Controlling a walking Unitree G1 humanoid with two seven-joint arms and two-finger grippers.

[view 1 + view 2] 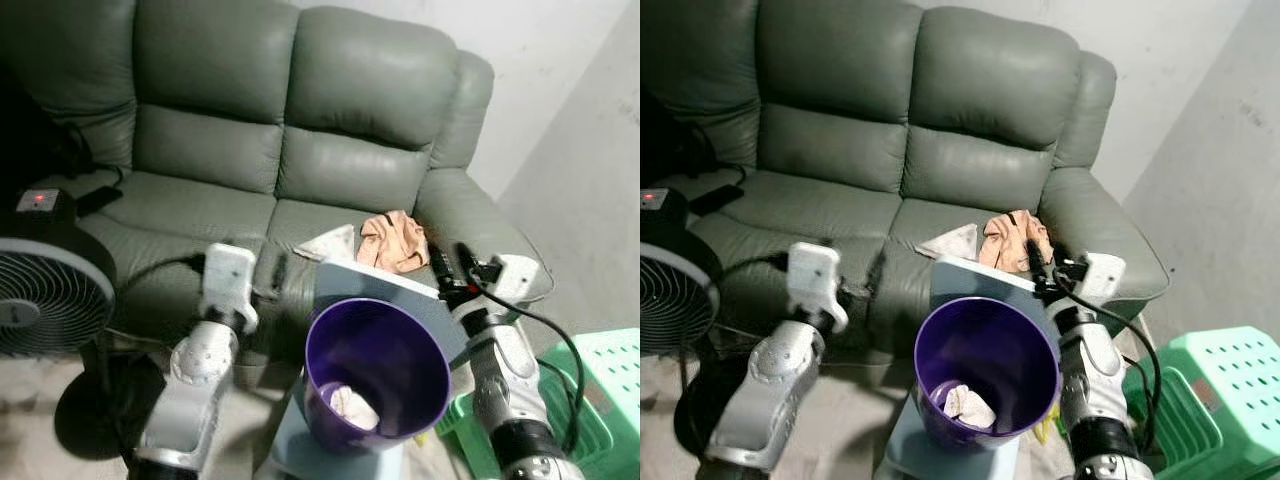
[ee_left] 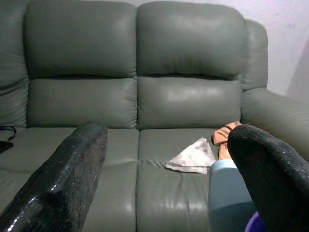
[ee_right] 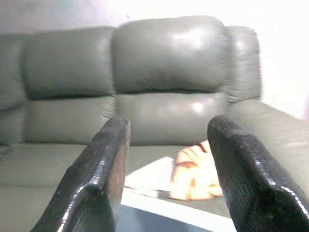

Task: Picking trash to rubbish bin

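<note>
Two scraps, paper and rag, lie beyond the bin; both released tools, left and right, reaching over, could topple it.

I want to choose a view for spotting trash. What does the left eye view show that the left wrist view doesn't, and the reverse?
Left eye view: the purple bin with crumpled white trash inside, a fan, a green stool, and both arms, with the right gripper near the peach cloth.

Left wrist view: the left gripper, its fingers open and close to the camera.

Both: the grey sofa, the white paper on its seat, and the cloth beside it.
</note>
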